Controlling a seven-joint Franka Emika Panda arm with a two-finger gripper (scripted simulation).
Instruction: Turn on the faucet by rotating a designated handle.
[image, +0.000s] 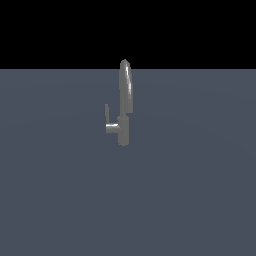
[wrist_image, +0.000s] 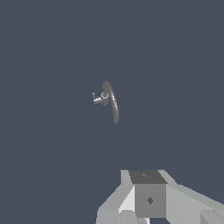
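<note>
The small grey metallic faucet (image: 124, 112) stands alone mid-bench, its thin flat grey lever handle (image: 107, 113) upright and untouched on the exterior view's left. The white gripper (wrist_image: 148, 199) hangs well apart; jaws' state cannot be told. Everything remains undone.

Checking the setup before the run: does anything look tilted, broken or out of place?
Nothing stands out. The faucet stands upright, spout intact, and its handle sits on the side stub. The end effector is well away from it.
</note>
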